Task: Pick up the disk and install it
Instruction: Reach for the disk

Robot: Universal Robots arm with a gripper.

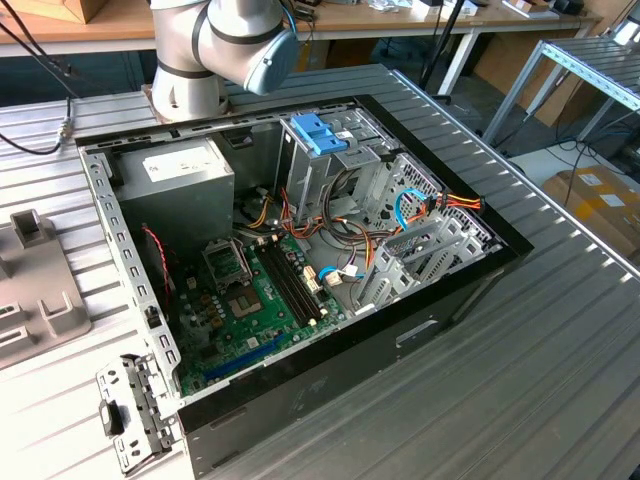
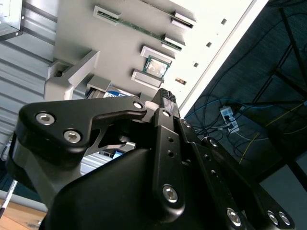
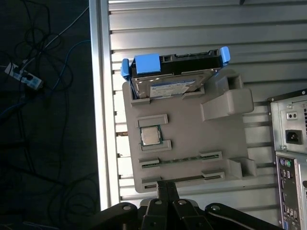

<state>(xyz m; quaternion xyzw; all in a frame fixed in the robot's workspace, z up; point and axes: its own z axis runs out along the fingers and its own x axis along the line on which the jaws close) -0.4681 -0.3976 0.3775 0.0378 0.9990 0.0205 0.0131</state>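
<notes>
Silver, blue-railed rectangular disk (image 3: 168, 89) stood beyond the closed, empty jaws of the gripper (image 3: 166, 185) in our first wrist view; our exterior view showed the open black computer case (image 1: 350, 372).

We log this as a robotics lab or workshop. A robot arm (image 1: 215, 50) rises from a ribbed aluminium bench (image 1: 520, 380). On the bench sits an open computer case (image 1: 330, 385), with its motherboard (image 1: 235, 320), power supply (image 1: 185, 175) and loose wiring (image 1: 350, 235) exposed. Toward the exterior view's left lies a grey fixture plate (image 1: 40, 290). In the first wrist view we see it carrying the disk (image 3: 168, 87), a processor chip (image 3: 150, 135) and memory sticks (image 3: 182, 160). Behind the bench are wooden worktops (image 1: 100, 20) and a metal frame rack (image 1: 590, 70), with cardboard boxes (image 1: 600, 195) on the floor. Off the bench edge we note a power strip (image 3: 26, 76) and tangled cables (image 3: 48, 48) on dark floor.
</notes>
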